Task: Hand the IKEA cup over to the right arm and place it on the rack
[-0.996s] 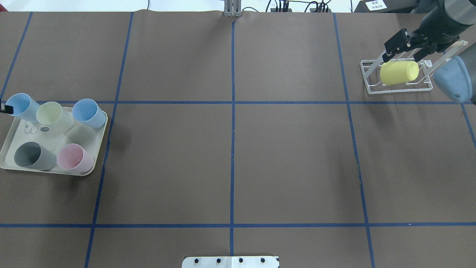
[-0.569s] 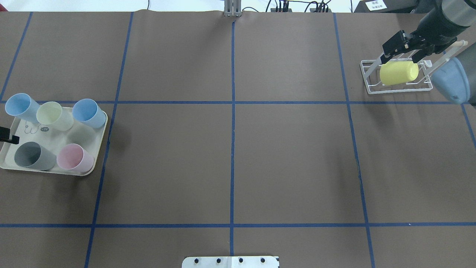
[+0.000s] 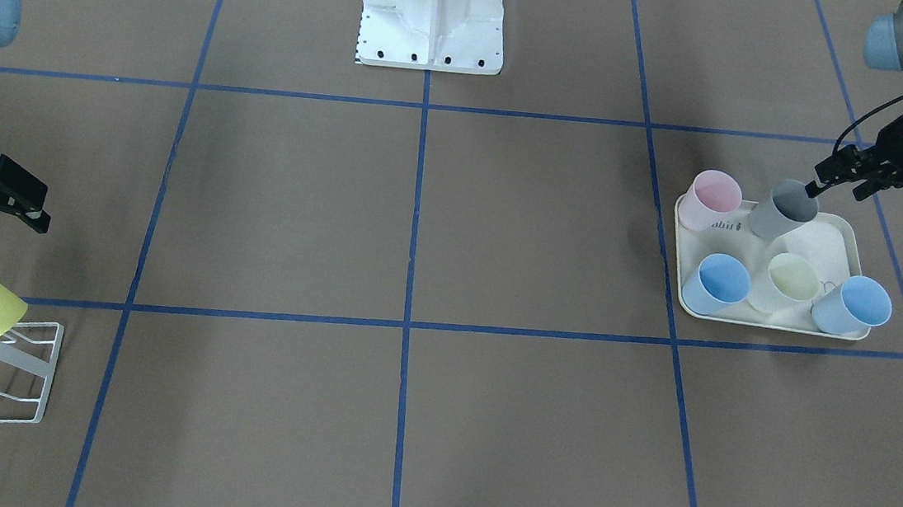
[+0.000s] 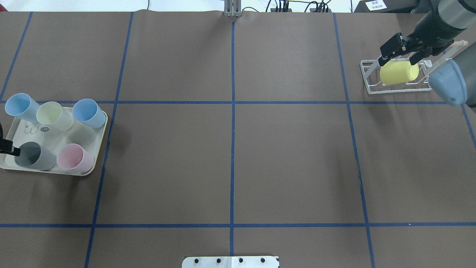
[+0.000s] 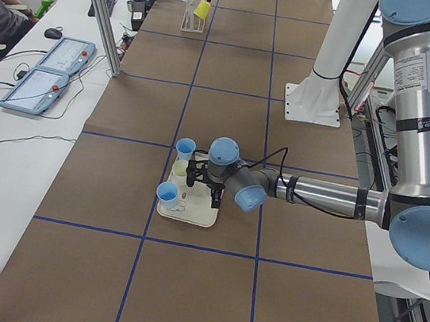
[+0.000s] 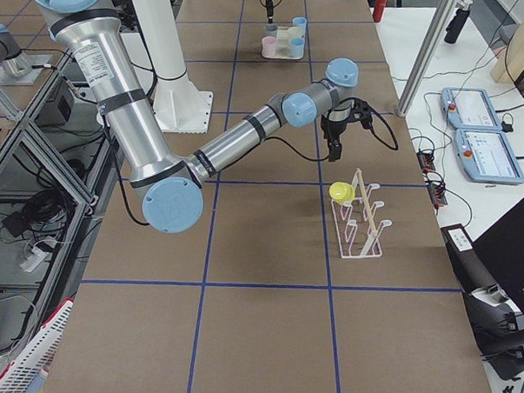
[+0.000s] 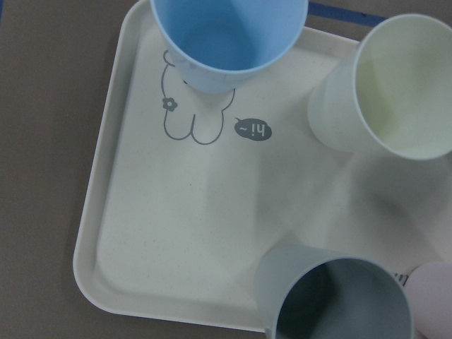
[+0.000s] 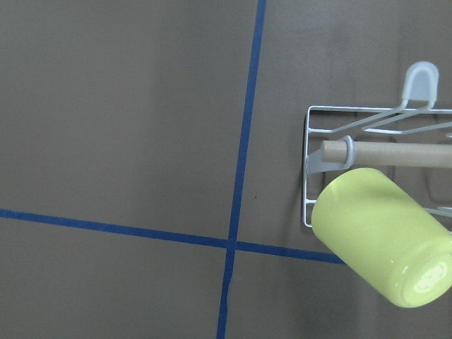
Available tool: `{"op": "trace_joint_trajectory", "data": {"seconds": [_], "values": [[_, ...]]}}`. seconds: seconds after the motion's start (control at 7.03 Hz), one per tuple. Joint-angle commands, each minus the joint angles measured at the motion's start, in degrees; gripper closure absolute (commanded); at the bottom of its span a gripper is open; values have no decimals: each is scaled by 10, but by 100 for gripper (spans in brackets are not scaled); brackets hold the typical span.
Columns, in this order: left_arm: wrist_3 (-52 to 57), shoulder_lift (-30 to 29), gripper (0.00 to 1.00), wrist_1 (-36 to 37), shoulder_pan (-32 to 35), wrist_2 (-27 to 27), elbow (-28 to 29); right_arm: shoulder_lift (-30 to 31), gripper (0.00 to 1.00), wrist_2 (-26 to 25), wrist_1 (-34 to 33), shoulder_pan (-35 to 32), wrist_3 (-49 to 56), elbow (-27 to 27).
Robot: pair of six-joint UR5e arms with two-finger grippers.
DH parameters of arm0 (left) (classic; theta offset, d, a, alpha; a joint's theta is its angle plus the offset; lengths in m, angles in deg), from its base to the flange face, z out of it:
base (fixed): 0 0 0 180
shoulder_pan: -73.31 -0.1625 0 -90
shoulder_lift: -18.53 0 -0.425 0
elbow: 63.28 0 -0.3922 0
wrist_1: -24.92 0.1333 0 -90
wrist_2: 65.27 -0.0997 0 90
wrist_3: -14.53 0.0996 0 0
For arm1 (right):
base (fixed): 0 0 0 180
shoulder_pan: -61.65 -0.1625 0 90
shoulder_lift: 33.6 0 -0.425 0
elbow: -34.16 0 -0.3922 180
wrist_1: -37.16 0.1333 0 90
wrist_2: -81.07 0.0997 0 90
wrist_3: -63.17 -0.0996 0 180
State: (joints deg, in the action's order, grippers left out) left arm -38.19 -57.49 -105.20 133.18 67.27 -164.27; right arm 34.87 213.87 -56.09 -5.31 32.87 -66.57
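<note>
A yellow cup [image 4: 398,72] hangs tilted on the white wire rack [image 4: 368,80] at the far right, its base showing in the right wrist view [image 8: 381,236]. My right gripper [image 4: 403,50] hovers just above it, open and apart from it, with nothing between its fingers. On the other side, my left gripper [image 3: 880,185] stands open over the tray's edge, one fingertip [image 3: 815,189] right beside the grey cup [image 3: 787,210]. It holds nothing. The grey cup's mouth [image 7: 339,296] fills the bottom of the left wrist view.
The cream rabbit-print tray [image 4: 97,154] at the left carries two blue cups, a pale cream cup [image 4: 54,115], a pink cup [image 4: 74,158] and the grey one. Blue tape lines grid the brown table. The robot's white base [image 3: 433,12] stands at the near middle edge.
My left gripper's fingertip slid along the tray's outer edge from beside the blue cup to beside the grey cup. My right gripper drew slightly closer to the hanging yellow cup.
</note>
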Motion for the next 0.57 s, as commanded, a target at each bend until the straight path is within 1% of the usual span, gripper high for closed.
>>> {"op": "trace_joint_trajectory", "data": {"seconds": [0.0, 0.14, 0.28, 0.43], "values": [[-1, -12, 12, 21, -3, -3, 1, 0, 0, -1, 0, 1, 1, 2], [-1, -14, 22, 21, -4, -3, 2, 0, 0, -1, 0, 1, 1, 2], [-1, -18, 28, 21, -5, -3, 3, 0, 0, -1, 0, 1, 1, 2], [-2, -18, 32, 21, -17, -4, 4, 0, 0, -1, -1, 1, 1, 3]]}}
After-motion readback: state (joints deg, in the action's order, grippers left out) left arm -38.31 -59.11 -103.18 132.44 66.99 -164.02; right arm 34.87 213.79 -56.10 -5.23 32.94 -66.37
